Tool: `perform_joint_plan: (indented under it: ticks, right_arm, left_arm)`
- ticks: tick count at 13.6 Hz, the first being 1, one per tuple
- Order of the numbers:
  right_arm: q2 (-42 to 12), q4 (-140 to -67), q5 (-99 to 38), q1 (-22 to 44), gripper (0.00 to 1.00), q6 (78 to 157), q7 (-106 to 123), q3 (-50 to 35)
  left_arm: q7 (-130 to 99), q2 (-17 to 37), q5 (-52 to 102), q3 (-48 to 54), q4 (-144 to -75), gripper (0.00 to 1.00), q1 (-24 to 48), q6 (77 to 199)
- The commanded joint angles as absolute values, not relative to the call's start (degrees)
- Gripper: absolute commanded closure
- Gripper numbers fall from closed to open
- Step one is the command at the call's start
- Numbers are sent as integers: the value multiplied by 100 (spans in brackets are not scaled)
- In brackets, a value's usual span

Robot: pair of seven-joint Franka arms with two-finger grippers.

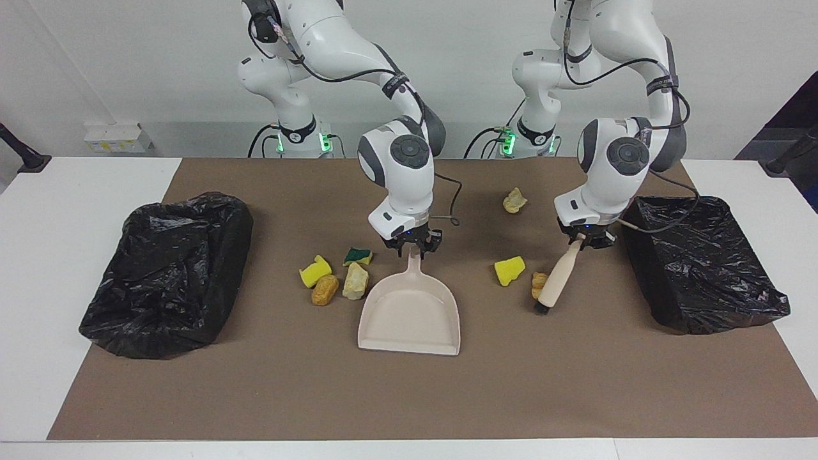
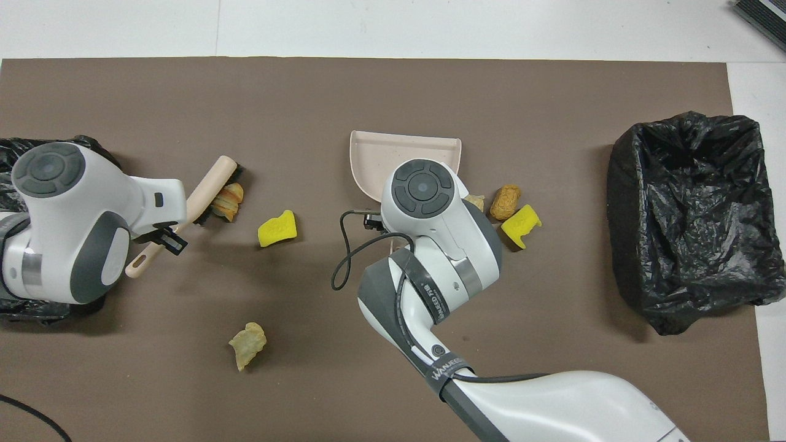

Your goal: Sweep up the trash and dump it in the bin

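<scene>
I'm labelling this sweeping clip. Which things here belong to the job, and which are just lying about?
Job: brush, shut in the left gripper; dustpan, right gripper at its handle; trash scraps such as the yellow sponge piece; two bag-lined bins.

Lying about: white box; black clamp.

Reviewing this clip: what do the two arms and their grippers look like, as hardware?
Both arms are glossy white with rounded shells, dark grey joint bands and round grey caps at the wrists. Black cables run along each arm, strapped on with dark bands, and loop loose near the wrist. Green lights glow at both bases. The left gripper and right gripper are small, black and two-fingered, under white flanges.
</scene>
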State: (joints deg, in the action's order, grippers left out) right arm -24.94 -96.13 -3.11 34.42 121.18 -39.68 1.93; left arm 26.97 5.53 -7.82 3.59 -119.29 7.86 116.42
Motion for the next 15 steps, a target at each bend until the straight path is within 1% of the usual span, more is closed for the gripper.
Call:
perform_joint_plan:
  ticks: [1, 4, 6, 8, 9, 11, 12, 14, 15]
  right_arm:
    - [-2320, -9782, -833, 3384, 100, 12050, -3920, 167]
    - [-2285, -9712, -756, 3393, 100, 12129, -3090, 176]
    - [-2049, -9756, -625, 3297, 100, 12015, -2149, 220]
    - [-1812, -9765, -493, 3147, 100, 11648, -1287, 220]
    - [-1680, -9782, -336, 3138, 100, 11489, -996, 220]
    - [-1381, -9966, 182, 3190, 100, 11286, -696, 202]
    - [-1267, -10141, 428, 3217, 100, 11285, -399, 176]
    - [-1134, -10423, 545, 3287, 100, 11346, 967, 167]
    - [-1116, -10485, 528, 3252, 100, 11312, 1811, 167]
  left_arm:
    - [2708, 334, -800, 290, -11953, 100, 1115, 11356]
    - [2410, -95, -774, 290, -11935, 100, 1169, 11041]
    - [1971, -508, -773, 290, -11997, 100, 1186, 10497]
    - [1383, -685, -773, 290, -12049, 100, 1335, 9847]
    - [1014, -746, -773, 290, -12119, 100, 1466, 9818]
    - [137, -1009, -774, 290, -12522, 100, 1546, 9913]
    - [-338, -1254, -773, 290, -12864, 100, 1791, 10010]
    - [-1741, -1668, -695, 299, -13410, 100, 2081, 10125]
    - [-2358, -1827, -529, 290, -13569, 100, 2309, 10099]
